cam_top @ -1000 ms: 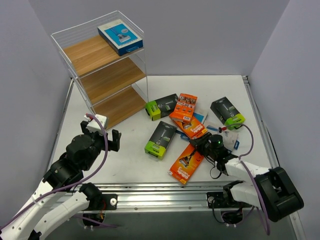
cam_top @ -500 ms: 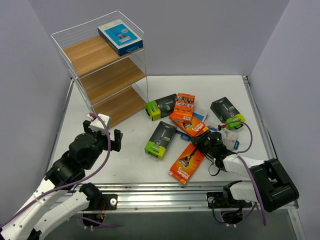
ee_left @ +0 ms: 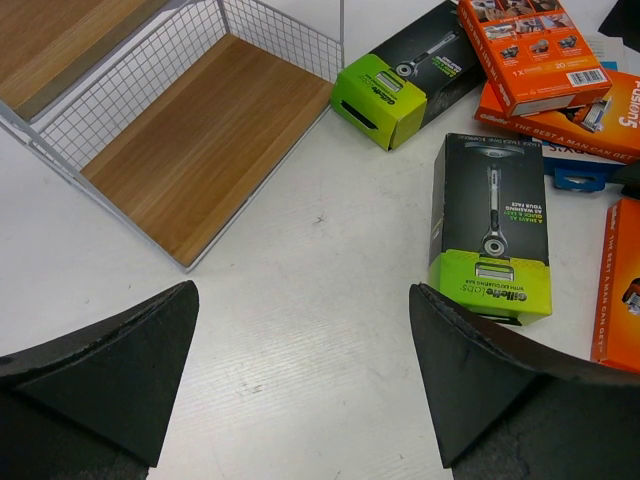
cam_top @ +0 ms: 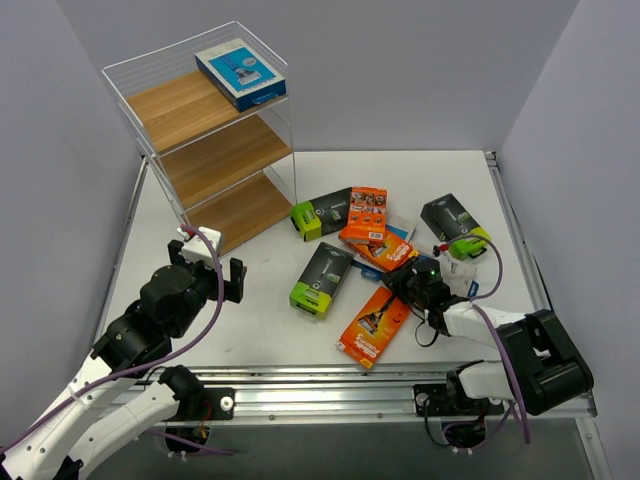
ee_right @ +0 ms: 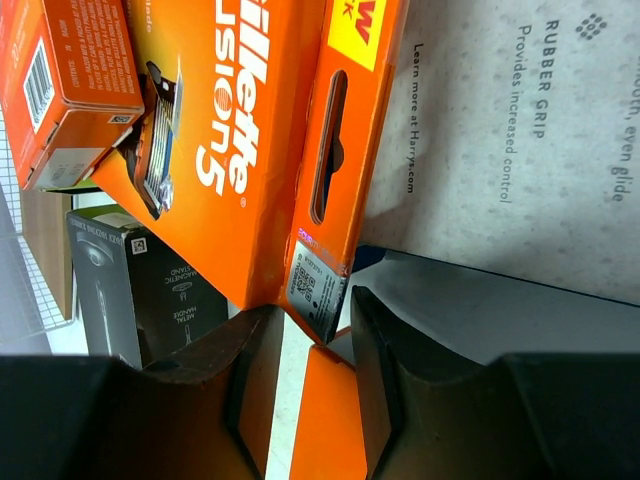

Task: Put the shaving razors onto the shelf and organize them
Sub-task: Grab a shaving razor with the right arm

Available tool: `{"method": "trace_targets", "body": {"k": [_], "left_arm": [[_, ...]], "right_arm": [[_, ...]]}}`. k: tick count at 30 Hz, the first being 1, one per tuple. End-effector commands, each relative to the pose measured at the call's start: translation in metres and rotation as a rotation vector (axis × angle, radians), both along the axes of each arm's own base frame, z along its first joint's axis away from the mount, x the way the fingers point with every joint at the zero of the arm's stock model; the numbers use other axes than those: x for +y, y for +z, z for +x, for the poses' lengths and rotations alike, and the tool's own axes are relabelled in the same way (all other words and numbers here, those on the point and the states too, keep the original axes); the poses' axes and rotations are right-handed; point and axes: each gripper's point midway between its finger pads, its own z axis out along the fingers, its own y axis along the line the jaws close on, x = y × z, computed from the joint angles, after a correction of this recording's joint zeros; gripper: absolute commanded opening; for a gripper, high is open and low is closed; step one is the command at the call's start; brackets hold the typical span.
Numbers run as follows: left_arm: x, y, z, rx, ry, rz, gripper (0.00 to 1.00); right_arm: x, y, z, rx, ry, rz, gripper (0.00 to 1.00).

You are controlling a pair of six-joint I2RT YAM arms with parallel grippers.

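Note:
The shelf (cam_top: 210,150) stands at the far left with one blue-and-white razor pack (cam_top: 240,72) on its top board. Black-and-lime packs (cam_top: 321,279) (cam_top: 323,213) (cam_top: 455,225) and orange packs (cam_top: 365,215) (cam_top: 373,325) lie in a pile mid-table. My right gripper (cam_top: 405,280) is low at the pile. In the right wrist view its narrowly open jaws (ee_right: 315,320) straddle the corner of an orange pack (ee_right: 230,130), with a gap showing on the left side. My left gripper (cam_top: 205,270) (ee_left: 300,340) is open and empty over bare table, left of a black-and-lime pack (ee_left: 490,225).
The shelf's bottom board (ee_left: 200,140) and wire frame lie ahead-left of the left gripper. A white printed pack (ee_right: 520,130) lies to the right of the held-between orange pack, and a black pack (ee_right: 130,280) to its left. Walls close in on three sides.
My right gripper has pushed forward and left into the pile, to the orange pack's corner. The left gripper has drifted slightly to the right. The top orange pack has turned and shifted slightly left; the other packs have hardly moved.

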Motion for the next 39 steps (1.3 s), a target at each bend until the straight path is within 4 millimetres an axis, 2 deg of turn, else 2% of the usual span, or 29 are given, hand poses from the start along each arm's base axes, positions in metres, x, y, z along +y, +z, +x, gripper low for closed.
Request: {"method": "trace_targets", "body": {"k": [1,18,33,39], "left_arm": [[-0.005,0.010,0.003,-0.037,-0.012,-0.027,0.95],[-0.007,0.009,0.003,-0.032,-0.018,-0.023,0.95],[-0.010,0.007,0.003,-0.026,-0.027,-0.020,0.95],[-0.012,0.007,0.002,-0.025,-0.036,-0.020,0.95]], "right_arm": [[-0.006,0.008,0.012,-0.023,-0.019,-0.045,0.30],[0.005,0.005,0.027,-0.027,0.005,-0.029,0.37],[0.016,0.004,0.035,-0.038,0.005,0.016,0.35],[0.018,-0.003,0.035,-0.032,-0.015,0.043,0.28]]}}
